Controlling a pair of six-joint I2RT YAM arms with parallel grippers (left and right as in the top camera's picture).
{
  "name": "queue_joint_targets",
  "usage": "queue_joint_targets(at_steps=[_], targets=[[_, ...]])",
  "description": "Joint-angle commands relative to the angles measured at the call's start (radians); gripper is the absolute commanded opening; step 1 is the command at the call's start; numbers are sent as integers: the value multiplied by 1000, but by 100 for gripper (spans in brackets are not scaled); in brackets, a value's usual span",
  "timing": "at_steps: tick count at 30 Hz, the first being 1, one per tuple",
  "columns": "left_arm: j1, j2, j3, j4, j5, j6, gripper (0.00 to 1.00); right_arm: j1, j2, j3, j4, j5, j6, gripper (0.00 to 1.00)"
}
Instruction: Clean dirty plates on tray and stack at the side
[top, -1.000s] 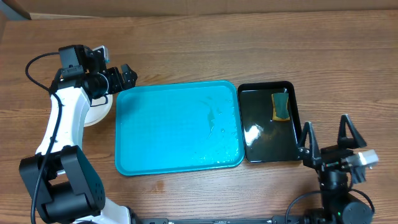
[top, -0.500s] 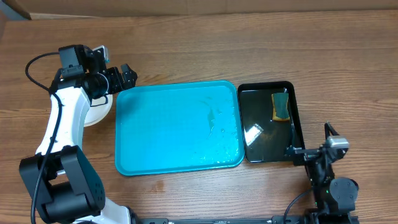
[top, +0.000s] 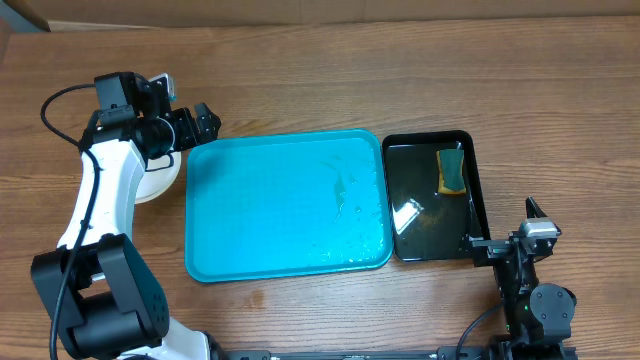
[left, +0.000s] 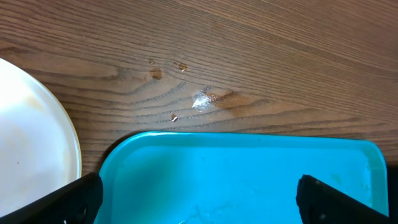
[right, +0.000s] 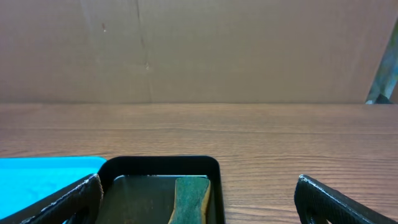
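Observation:
The turquoise tray lies mid-table with only water streaks on it. A white plate rests on the table just left of the tray, mostly hidden under my left arm, and I cannot tell how many plates lie there. In the left wrist view the plate shows at the left, beside the tray. My left gripper hovers over the tray's far-left corner, open and holding nothing. My right gripper sits near the front edge, open and holding nothing.
A narrow black tray holding water and a green-and-yellow sponge stands against the turquoise tray's right side. The sponge lies ahead of my right gripper. A few water drops dot the wood beyond the tray. A cardboard wall backs the table.
My right arm has come down and tipped, so its spread fingers now look foreshortened from above. The left arm, plate and trays have not moved.

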Motion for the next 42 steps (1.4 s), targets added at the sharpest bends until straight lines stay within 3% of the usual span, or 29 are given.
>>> queue_joint_targets(at_steps=[1,42], targets=[[-6,6,-5,3,-4,15,100,-3,-11,-10,6,6,-10,100],[-14,-31,-5,3,-12,15,100,-3,-10,-10,6,6,-10,100]])
